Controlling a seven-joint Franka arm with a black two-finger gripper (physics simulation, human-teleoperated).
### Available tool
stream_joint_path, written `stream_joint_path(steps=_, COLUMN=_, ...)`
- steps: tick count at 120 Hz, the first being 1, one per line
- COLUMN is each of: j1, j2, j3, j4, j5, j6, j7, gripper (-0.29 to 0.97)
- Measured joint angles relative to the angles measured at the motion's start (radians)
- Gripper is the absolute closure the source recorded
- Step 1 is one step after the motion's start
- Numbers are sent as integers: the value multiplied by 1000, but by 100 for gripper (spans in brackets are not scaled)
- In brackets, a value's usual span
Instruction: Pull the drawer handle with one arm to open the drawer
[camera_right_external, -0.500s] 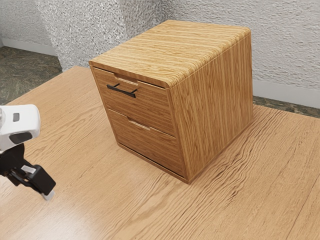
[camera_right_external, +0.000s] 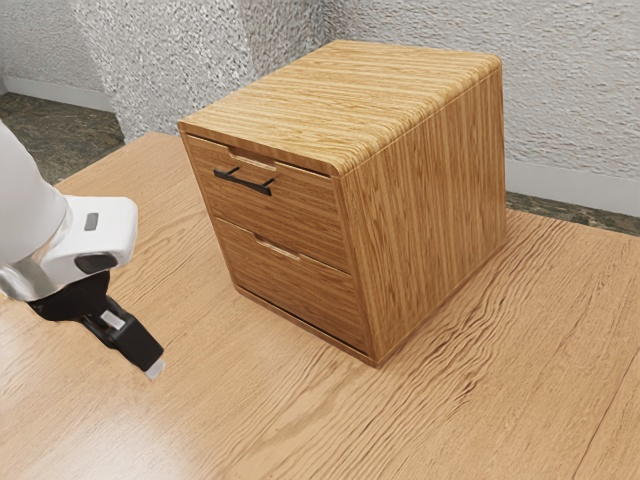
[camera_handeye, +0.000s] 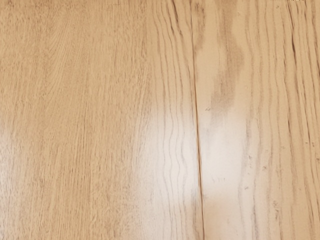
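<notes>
A wooden cabinet (camera_right_external: 400, 170) with two drawers stands on the table. The top drawer (camera_right_external: 270, 205) carries a thin black handle (camera_right_external: 243, 182) and sits flush with the cabinet front, as does the lower drawer (camera_right_external: 295, 280). My gripper (camera_right_external: 152, 367) hangs low over the table at the exterior view's left. It points down toward the right, well short of the cabinet and below the handle's height. The wrist view looks straight down on bare table wood (camera_handeye: 150, 125) with a glossy patch.
The wooden table (camera_right_external: 480, 400) spreads wide around the cabinet, with open room between my hand and the drawer fronts. A rough grey wall (camera_right_external: 580, 80) runs behind, and dark floor (camera_right_external: 50, 140) shows past the table's far left edge.
My arm has swung toward the exterior view's right, bringing the gripper closer to the cabinet. The drawers and handle have not moved.
</notes>
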Motion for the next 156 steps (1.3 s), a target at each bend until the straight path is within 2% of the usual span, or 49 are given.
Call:
stream_joint_path(steps=22, j1=10, j2=41, j3=35, j4=7, j5=45, j6=56, j7=285, gripper=0)
stream_joint_path(steps=59, j1=39, j2=53, j3=31, j4=-7, j5=73, j6=368, j7=917, gripper=0)
stream_joint_path(steps=83, j1=25, j2=103, j3=33, j4=-7, j5=84, j6=517, j7=1234, gripper=0)
stream_joint_path(steps=112, j1=54, j2=173, j3=40, j4=23, j5=87, j6=695, j7=1402, gripper=0)
stream_joint_path(steps=135, j1=68, j2=302, j3=42, j4=79, j5=85, j6=749, j7=1477, gripper=0)
stream_joint_path(steps=156, j1=83, j2=351, j3=42, j4=97, j5=83, j6=782, j7=1522, gripper=0)
